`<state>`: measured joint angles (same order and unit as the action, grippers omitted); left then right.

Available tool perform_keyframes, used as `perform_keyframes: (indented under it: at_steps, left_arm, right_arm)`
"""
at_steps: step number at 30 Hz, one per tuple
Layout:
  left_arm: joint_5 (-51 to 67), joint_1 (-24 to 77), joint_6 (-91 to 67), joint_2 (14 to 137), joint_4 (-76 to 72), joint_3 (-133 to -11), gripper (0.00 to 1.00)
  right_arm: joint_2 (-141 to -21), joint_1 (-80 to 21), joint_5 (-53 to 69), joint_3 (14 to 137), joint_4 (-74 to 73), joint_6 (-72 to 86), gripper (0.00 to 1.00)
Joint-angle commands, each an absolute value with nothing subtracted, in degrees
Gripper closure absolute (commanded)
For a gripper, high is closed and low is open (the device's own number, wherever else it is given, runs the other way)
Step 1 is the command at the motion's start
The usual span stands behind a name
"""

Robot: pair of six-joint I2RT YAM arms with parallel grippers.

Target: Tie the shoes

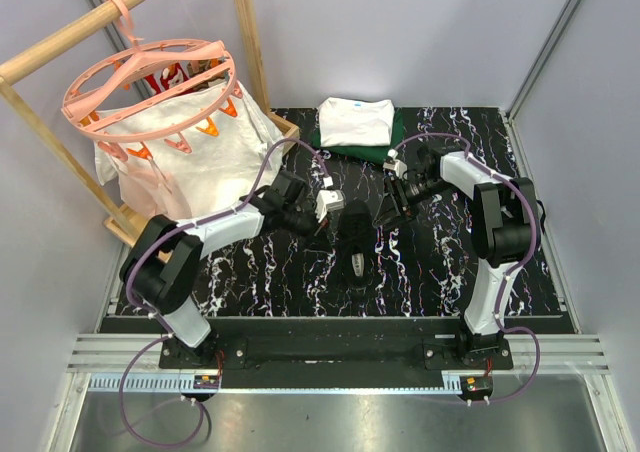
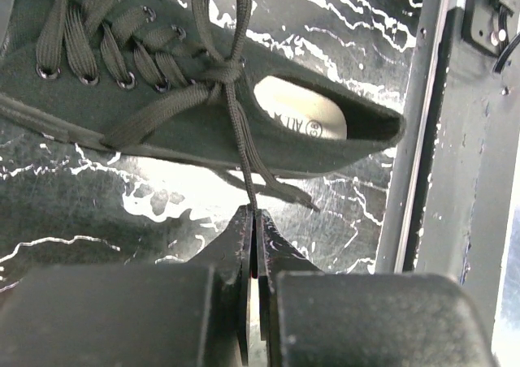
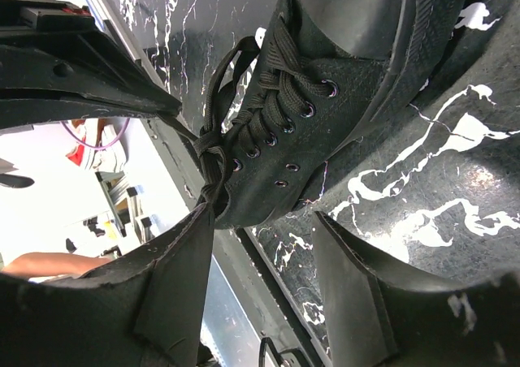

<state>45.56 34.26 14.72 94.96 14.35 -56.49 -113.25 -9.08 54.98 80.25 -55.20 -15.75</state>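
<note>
The black sneaker (image 1: 352,244) lies on the marbled table between both arms. In the left wrist view the shoe (image 2: 154,99) stands on its sole, and one thin black lace (image 2: 240,152) runs taut from the crossing at the top eyelets down into my left gripper (image 2: 254,214), which is shut on it. My left gripper (image 1: 331,208) hangs just left of the shoe's far end. My right gripper (image 3: 260,214) stands open beside the shoe (image 3: 325,99), with part of the shoe in view between its fingertips. The knotted laces (image 3: 207,156) hang right by its left fingertip (image 3: 199,221). From above, the right gripper (image 1: 396,200) sits at the shoe's upper right.
Folded white and dark green clothes (image 1: 356,124) lie at the table's back. A pink ring hanger (image 1: 150,80) hangs from a wooden rack over a white cloth bag (image 1: 200,152) at the left. A metal rail (image 2: 416,140) edges the table near the shoe's heel.
</note>
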Motion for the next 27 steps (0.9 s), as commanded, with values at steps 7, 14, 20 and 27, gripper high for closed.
perform_keyframes:
  at_steps: [7,14,20,27]
  left_arm:
    - [45.35,33.05,23.64,91.58,19.77,-54.49,1.0]
    - [44.83,32.78,23.9,91.49,21.35,-54.84,1.0]
    - [44.21,32.78,24.7,91.49,23.2,-55.19,1.0]
    - [43.95,32.87,24.87,91.67,24.08,-55.37,1.0]
  right_arm:
    - [-112.5,-9.49,57.39,82.09,-55.28,-14.85,0.42]
    - [-113.11,-11.33,58.01,82.79,-55.2,-14.33,0.43]
    - [-113.82,-13.97,58.27,84.02,-54.41,-13.45,0.44]
    - [-115.75,-16.87,58.71,85.34,-52.82,-12.3,0.44]
